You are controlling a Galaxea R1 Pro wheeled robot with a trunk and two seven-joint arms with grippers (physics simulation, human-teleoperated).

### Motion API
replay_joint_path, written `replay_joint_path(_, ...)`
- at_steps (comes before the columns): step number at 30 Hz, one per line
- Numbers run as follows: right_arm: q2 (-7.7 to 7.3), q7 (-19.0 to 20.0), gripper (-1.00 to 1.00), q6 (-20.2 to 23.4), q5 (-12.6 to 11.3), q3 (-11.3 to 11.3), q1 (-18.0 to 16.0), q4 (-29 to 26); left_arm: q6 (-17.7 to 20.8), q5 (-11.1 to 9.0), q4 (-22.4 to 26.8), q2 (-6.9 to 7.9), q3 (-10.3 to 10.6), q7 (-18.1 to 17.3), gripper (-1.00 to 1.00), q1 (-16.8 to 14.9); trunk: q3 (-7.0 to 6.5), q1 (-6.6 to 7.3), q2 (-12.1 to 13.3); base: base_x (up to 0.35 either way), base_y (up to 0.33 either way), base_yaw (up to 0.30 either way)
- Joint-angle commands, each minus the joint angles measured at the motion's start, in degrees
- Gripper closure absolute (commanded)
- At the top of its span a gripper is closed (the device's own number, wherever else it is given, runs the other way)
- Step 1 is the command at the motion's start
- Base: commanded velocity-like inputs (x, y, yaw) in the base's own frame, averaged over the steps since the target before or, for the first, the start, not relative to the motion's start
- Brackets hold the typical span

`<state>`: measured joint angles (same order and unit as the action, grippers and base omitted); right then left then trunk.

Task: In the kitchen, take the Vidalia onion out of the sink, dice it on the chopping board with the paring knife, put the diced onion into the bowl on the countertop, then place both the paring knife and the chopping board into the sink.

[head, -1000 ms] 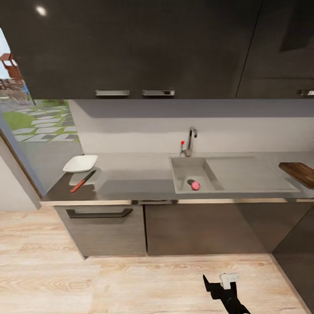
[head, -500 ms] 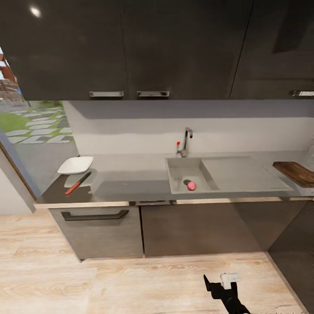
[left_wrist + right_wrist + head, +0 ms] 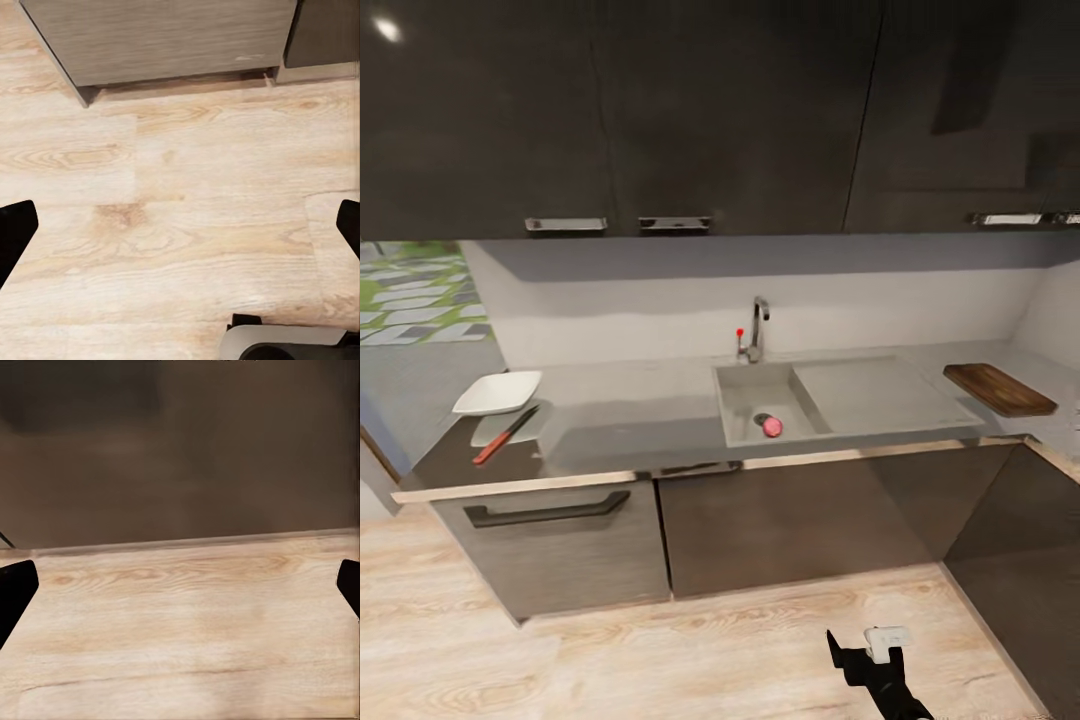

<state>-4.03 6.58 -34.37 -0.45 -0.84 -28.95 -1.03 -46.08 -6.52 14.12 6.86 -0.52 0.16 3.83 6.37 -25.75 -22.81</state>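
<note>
A pinkish-red Vidalia onion (image 3: 772,428) is sitting in the grey sink (image 3: 745,415) — the chopping board (image 3: 999,388) is showing dark brown grain, the bowl (image 3: 498,392) white, the floor (image 3: 660,660) pale wood.

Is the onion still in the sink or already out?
In. The onion lies on the floor of the sink, beside the drain.

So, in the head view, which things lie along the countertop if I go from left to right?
bowl → paring knife → tap → Vidalia onion in the sink → drainboard → chopping board
</note>
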Motion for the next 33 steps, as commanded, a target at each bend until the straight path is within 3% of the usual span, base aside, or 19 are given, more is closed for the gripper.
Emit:
replay_joint_path(1,-0.03,0.29,-1.0,-0.18,-0.07,-0.13,-0.06,0.05,-0.05,-0.16,0.12,0.0,0.04,0.02,-1.0,0.03,0.03,-0.04,-0.11,0.0,0.0,-0.169)
replay_joint_path(33,-0.02,0.27,-1.0,0.32,-0.14,-0.2,-0.06,0.06,-0.07,-0.07,0.12,-0.7,0.09,-0.04,-1.0,0.03,-0.3,-0.04,-0.11,0.0,0.0,-0.024)
